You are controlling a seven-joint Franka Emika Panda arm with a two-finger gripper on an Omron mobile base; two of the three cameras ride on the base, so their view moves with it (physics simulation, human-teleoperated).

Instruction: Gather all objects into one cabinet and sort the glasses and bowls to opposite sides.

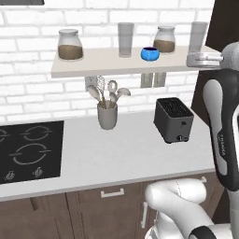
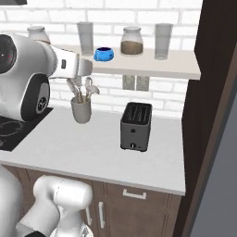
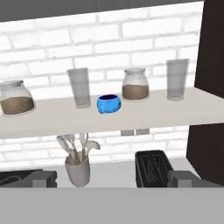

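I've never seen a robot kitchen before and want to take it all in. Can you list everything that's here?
Glasses: two, clear grey, on the shelf, one left of the bowl, one at the right end.
Bowl: one, glossy blue, on the shelf beside the left glass.
Jars: two, glass, brown contents, one at the shelf's left end, one between bowl and right glass.
Shelf: one, off-white, on the brick wall.
Utensil holder: one, grey, spoons inside, on the counter.
Toaster: one, black, on the counter.
Stove: one, black, counter's left.
Counter: one, pale grey.
Gripper: one, dark fingertips, open, empty, facing the shelf.
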